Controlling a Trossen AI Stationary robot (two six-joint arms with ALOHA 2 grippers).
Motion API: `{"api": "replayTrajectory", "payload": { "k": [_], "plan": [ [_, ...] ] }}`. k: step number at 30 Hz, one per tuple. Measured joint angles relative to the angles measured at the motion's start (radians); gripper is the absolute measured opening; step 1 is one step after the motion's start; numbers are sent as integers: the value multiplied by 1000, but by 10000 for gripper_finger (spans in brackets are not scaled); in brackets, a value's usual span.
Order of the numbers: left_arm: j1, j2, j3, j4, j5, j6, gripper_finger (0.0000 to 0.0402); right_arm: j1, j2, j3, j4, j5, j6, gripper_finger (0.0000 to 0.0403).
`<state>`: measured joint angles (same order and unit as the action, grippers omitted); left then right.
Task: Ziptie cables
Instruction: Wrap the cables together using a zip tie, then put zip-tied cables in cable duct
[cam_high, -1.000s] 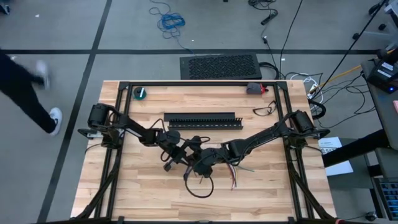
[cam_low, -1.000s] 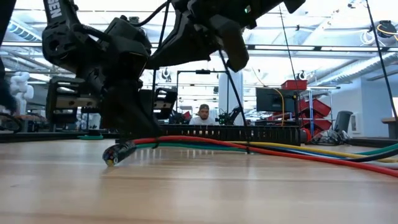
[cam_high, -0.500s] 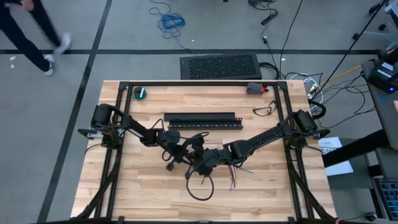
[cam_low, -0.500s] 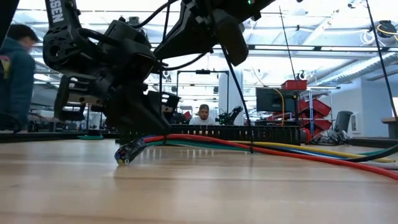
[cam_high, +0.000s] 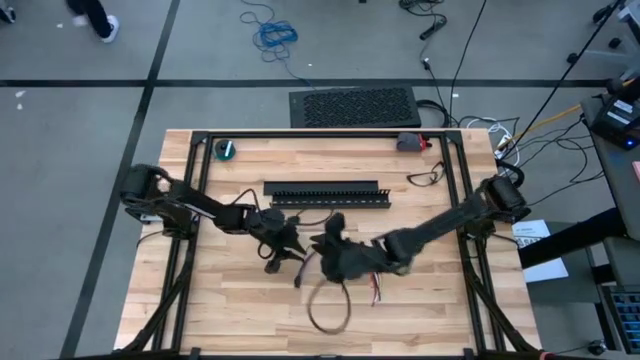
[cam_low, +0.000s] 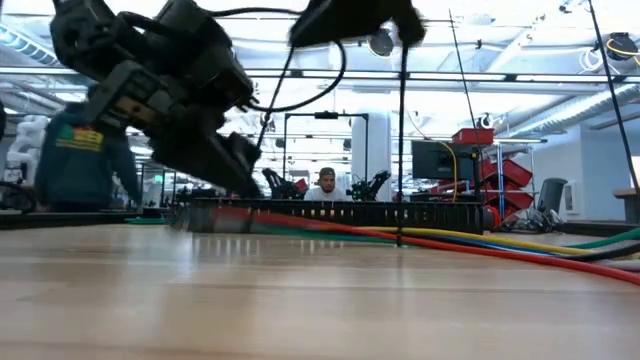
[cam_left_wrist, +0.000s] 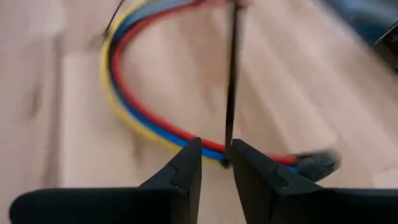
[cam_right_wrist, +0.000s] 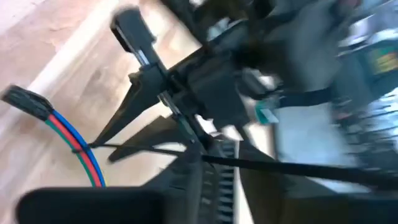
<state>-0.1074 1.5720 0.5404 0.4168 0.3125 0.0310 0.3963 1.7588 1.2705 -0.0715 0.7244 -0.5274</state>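
The cables (cam_high: 378, 290) lie on the table as red, blue, yellow and green wires (cam_left_wrist: 124, 93), with a dark-sleeved end (cam_left_wrist: 317, 163). In the low view they run along the wood (cam_low: 450, 238). A thin dark ziptie (cam_low: 400, 150) stands upright from the bundle, and it also shows in the left wrist view (cam_left_wrist: 231, 74). My right gripper (cam_high: 335, 255) is above the bundle, opening at the ziptie. My left gripper (cam_left_wrist: 216, 152) hovers over the bundle with a narrow gap. Its fingers stand on either side of the ziptie's lower end, and I see no touch. My right gripper is letting go of the ziptie at its upper, free end (cam_low: 400, 45), coming from above. The strip runs straight and taut down to the wires, where its lower end circles the bundle (cam_low: 400, 238). Blur hides the fingers, so whether they still touch it does not show.
The black slotted duct (cam_high: 325, 192) lies across the table's far half. A few thin dark strips (cam_high: 425, 178) lie to its right. A teal roll (cam_high: 226, 149) and a grey-red tool (cam_high: 410, 142) sit at the far edge. A person (cam_low: 80, 160) stands behind the table.
My right gripper has gone up, and the ziptie now stands straight and taut. My left gripper has risen off the table, and the bundle's dark end no longer hangs under it in the low view. A person has walked past behind the table.
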Motion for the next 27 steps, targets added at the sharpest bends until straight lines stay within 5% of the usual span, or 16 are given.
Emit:
{"api": "replayTrajectory", "payload": {
  "k": [5,9,12,15,19,27],
  "plan": [
    [-31,-145,0,-198,-139,-53,86,62,-122,0,-62,260,25,190],
    [-110,-204,1,-228,-225,-177,87,97,-219,0,-268,326,291,228],
    [-194,-218,1,-240,-311,-321,87,93,-268,-5,-560,223,690,236],
    [-276,-189,2,-254,-460,-460,87,73,-268,-85,-668,68,964,235],
    [-333,-112,2,-173,-587,-576,87,73,-244,-254,-504,-41,1042,235],
    [-310,39,9,-69,-566,-730,112,43,-240,-523,-86,-164,1122,237]
  ]
}}
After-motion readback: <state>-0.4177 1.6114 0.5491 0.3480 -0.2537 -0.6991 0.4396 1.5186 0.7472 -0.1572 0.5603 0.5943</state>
